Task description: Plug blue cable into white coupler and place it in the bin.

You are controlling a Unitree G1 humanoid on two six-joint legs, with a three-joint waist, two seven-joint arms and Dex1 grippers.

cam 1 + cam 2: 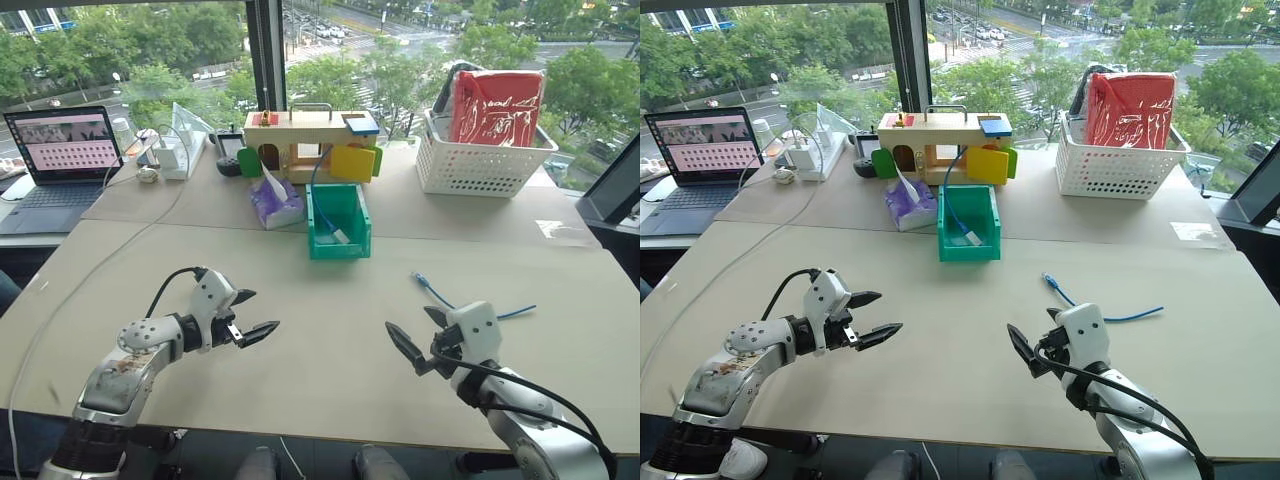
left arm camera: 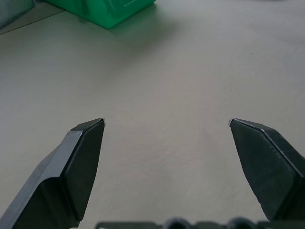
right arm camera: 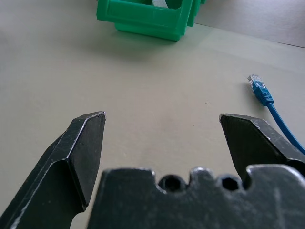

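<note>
Nearest you, your left gripper (image 1: 252, 316) is hovering over the table (image 1: 330, 390) with its fingers spread wide and nothing between them. Your right gripper (image 1: 417, 341) is doing the same, spread and empty. Just beyond the right gripper, a blue cable (image 1: 436, 295) is lying loose on the table. Farther back, the bin (image 1: 338, 221) is sitting mid-table, holding another blue cable (image 1: 956, 222) with something small and white (image 1: 972, 238) at its end.
</note>
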